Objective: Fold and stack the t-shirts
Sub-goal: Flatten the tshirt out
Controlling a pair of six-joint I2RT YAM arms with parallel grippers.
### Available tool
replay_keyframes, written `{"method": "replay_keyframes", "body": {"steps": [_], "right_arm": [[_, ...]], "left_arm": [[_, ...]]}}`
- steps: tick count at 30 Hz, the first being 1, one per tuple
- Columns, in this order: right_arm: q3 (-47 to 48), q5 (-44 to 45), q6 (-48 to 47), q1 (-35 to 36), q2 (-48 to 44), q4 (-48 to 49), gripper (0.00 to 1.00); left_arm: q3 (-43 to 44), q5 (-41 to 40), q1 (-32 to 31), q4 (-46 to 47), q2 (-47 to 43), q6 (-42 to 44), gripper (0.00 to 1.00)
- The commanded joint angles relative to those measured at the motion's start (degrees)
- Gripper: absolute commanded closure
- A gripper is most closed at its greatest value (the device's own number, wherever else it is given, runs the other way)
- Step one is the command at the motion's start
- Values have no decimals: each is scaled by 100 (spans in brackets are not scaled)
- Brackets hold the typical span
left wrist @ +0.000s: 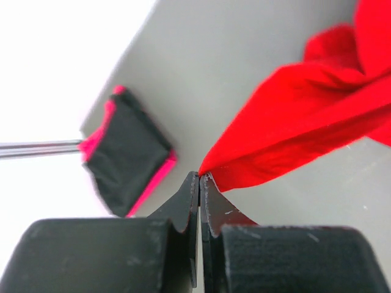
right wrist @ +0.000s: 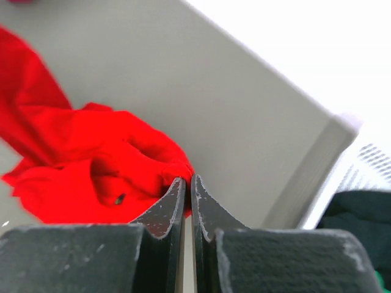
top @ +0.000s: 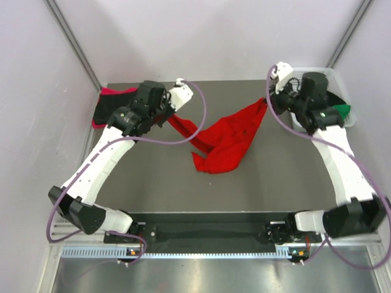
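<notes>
A bright red t-shirt (top: 227, 143) lies crumpled mid-table, pulled out toward both grippers. My left gripper (top: 172, 116) is shut on one end of it; in the left wrist view the cloth (left wrist: 305, 122) runs straight out of the shut tips (left wrist: 200, 176). My right gripper (top: 267, 102) is shut on the opposite end, and the red cloth (right wrist: 91, 165) bunches at its tips (right wrist: 187, 180). A folded black t-shirt (top: 113, 107) lies on a pinkish red one (top: 110, 91) at the far left corner. In the left wrist view the folded black shirt (left wrist: 125, 155) shows a pink edge (left wrist: 153, 183).
A white lattice basket (top: 330, 73) stands at the far right corner, its edge (right wrist: 372, 159) close beside my right gripper. It holds a black shirt (top: 336, 97) and a green one (top: 343, 111). Light walls close in the table on three sides.
</notes>
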Motion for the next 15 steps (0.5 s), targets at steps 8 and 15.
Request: {"method": "replay_keyframes", "body": {"steps": [8,15], "right_arm": [[-379,798,29,-10,-1831,1724,100],[-896,948,152,-71,-1269,1531,100]], "left_arm": [[2726,-1120,556,966,25,859,100],[991,-595,715,1063,-369,772,100]]}}
